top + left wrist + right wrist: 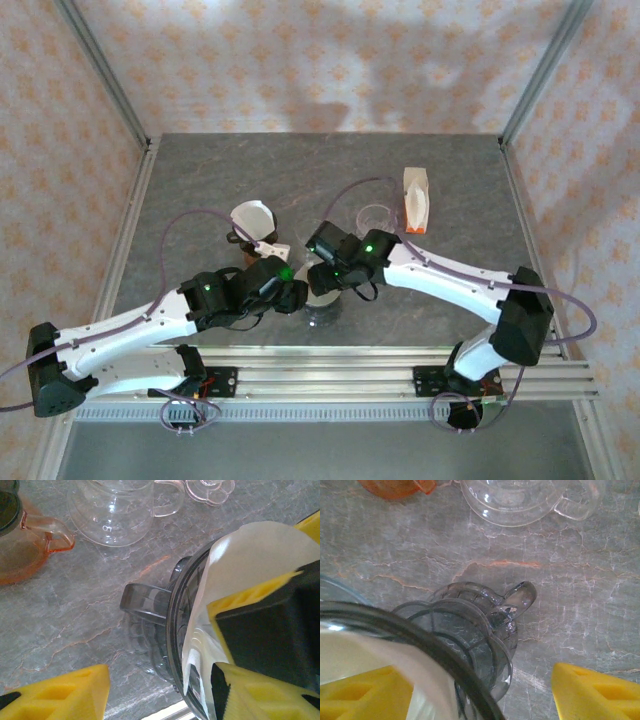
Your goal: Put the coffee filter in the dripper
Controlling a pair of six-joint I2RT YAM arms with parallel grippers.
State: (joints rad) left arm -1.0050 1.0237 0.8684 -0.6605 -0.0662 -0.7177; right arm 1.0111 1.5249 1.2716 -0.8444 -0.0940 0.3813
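Near table edge, top view: both arms are angled inward, and their heads meet over the middle of the grey stone-patterned table (200,180).

Left gripper (160,672): the yellow fingers (55,692) are held spread. One is seen over bare table, apart from the dripper; the other is seen at the dripper's mouth. Nothing is pinched between them.

Right gripper (472,672): the fingers are held wide apart. One yellow finger (600,690) is seen over bare table beside the dripper, not touching it. The other is seen low inside the rim, partly covered by white paper. The rim is straddled, not clamped.

Dripper (150,600): smoky grey, see-through, upright on a smoky glass server, handle turned sideways. It stands between the two gripper heads (322,305).

Coffee filter (250,550): white paper, noted inside the dripper, lying against the inner wall with its upper edge standing above the rim. In the right wrist view it is seen just under the dark rim (370,650).

Farther back: a clear glass server (110,510) and an orange vessel (25,545) are noted, well apart from the dripper.

Farthest, top view: a second white filter (252,218) sits in a brownish holder, a small clear glass (375,217) stands right of centre, and a white-and-orange pack (417,198) stands just beside it.
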